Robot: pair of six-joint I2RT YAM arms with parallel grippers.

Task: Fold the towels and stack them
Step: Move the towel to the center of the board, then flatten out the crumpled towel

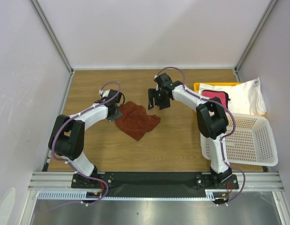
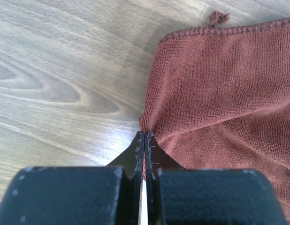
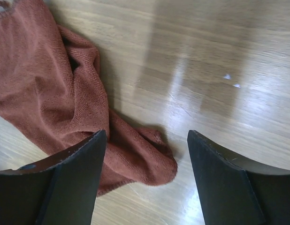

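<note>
Centre-left of the top view: reddish-brown towel (image 1: pixel 135 121) lying rumpled on the wooden table (image 1: pixel 182 145), between the two arms. Left gripper (image 1: pixel 114 112) at the towel's left edge, jaws pressed together on a pinch of cloth just below the stitched hem. Right gripper (image 1: pixel 156 99) near the towel's upper right, jaws spread wide and gripping nothing; in the right wrist view, a bunched corner low in the frame, partly under the gap. Upper right of the top view: white towel (image 1: pixel 246 96) and magenta-pink towel (image 1: pixel 215 97) on the yellow tray (image 1: pixel 197 86), beside the white perforated basket (image 1: pixel 257 140), well apart from both grippers.

Step in hand, by judgement: taking a second corner for spreading the cloth flat. Centre the open jaws over the bunched corner, descend to the tabletop, and close near the hem on a single layer. Keep the left pinch firm, then draw the grippers apart evenly. Likely fault: catching a doubled fold instead of the true corner.
</note>
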